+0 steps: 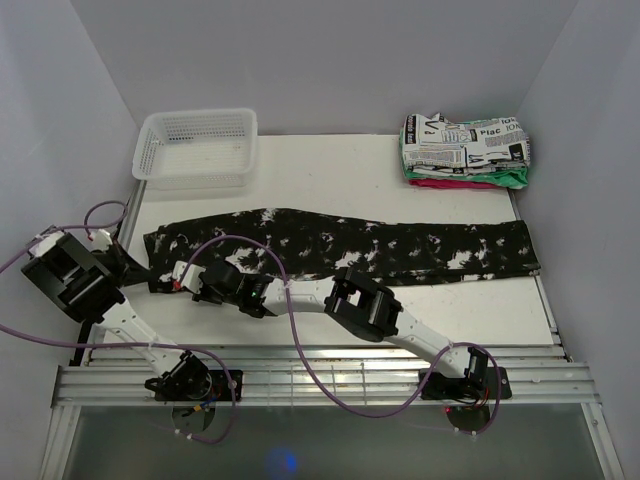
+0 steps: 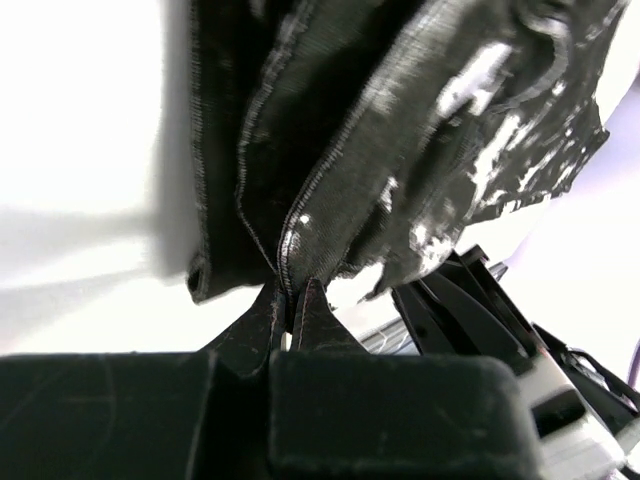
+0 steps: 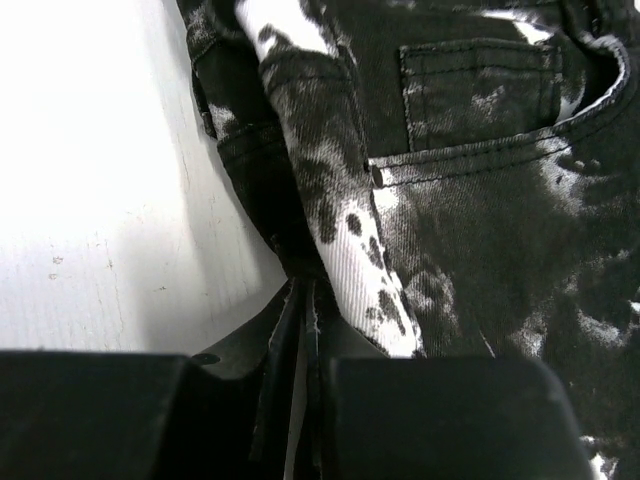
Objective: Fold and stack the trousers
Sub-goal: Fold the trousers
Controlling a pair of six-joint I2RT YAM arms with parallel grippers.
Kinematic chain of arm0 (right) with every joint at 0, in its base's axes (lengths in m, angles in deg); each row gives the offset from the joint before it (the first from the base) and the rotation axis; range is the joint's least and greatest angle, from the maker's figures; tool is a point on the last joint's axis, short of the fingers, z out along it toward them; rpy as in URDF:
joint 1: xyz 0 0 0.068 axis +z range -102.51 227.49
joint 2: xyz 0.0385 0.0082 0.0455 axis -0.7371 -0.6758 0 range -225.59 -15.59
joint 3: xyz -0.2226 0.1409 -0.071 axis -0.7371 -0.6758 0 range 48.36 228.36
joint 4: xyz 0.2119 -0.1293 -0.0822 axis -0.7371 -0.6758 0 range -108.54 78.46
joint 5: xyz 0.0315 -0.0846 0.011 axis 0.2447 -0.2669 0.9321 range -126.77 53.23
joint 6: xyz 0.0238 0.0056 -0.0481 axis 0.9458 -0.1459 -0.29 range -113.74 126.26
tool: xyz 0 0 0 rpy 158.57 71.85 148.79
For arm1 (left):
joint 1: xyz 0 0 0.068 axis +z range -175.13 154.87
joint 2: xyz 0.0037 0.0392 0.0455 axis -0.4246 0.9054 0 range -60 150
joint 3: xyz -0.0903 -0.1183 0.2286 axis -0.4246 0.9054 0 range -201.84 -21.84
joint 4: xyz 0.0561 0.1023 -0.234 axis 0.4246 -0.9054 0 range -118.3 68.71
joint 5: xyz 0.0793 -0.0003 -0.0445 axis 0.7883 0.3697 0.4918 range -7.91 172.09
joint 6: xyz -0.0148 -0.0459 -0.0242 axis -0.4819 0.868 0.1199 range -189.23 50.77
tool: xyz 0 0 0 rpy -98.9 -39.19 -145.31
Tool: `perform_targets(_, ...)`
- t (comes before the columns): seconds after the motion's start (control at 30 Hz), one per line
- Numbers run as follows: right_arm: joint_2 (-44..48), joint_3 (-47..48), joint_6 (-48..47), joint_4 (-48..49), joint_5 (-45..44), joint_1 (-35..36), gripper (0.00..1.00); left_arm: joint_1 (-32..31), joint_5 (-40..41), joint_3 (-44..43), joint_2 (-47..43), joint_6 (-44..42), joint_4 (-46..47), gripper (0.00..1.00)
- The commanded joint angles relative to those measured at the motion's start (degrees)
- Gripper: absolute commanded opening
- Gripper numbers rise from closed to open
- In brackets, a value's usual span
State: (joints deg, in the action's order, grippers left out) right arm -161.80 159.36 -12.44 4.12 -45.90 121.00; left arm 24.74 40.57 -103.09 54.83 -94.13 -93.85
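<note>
**Top external view.** The trousers [image 1: 400, 250] are laid out at full length across the table [image 1: 330, 170], with the waist end at the left and the leg ends at the right edge. Both tools are located at the waist end. The left gripper [image 1: 150, 272] is applied to the outermost edge of the fabric. The right gripper [image 1: 182, 276] is positioned just beside it, over the near edge of the cloth. The state of the jaws cannot be resolved from this view. A white basket [image 1: 197, 118] is placed at the far left corner. A stack of folded cloths [image 1: 465, 150] is placed at the far right corner. Both are well apart from the trousers.

**Left wrist view.** The left gripper [image 2: 293, 300] is seen fully closed. A stitched edge of the trousers [image 2: 400, 130] is pinched between its two fingertips. The fabric is gathered in several folds just beyond the tips.

**Right wrist view.** The right gripper [image 3: 305, 292] is shown all but fully closed (only a thin slit is left between the fingers). A fold of the trousers [image 3: 470, 230] is caught at the tips. A pocket [image 3: 480, 90] and a metal rivet [image 3: 377, 175] are seen on the cloth just beyond. Bare table surface is visible to the left of the fold.
</note>
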Motion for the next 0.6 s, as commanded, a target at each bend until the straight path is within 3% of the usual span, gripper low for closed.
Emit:
perform_targets(0.0,-1.36,1.23,-0.99,-1.25,-2.48,-0.74,0.12,0.76,0.57,2.76,0.22,1.61,4.61,0.0)
perform_targets(0.17,-1.88,1.59,-0.64,-1.16,-2.48,-0.04,0.13,-0.03,-0.32,8.99,0.05,3.63,9.43,0.0)
perform_targets(0.33,-1.36,2.29,-0.81,-1.42,-2.65,0.05,0.13,-0.21,5.64,12.0,2.15,7.23,14.19,0.0)
perform_targets(0.43,2.24,1.06,0.5,-4.65,-1.16,-0.04,0.16,-0.21,9.07,10.6,3.03,10.83,17.44,0.0)
perform_targets(0.57,14.85,-8.49,1.47,-7.92,4.8,-1.18,0.25,-0.21,11.46,4.36,5.32,13.74,18.24,0.0)
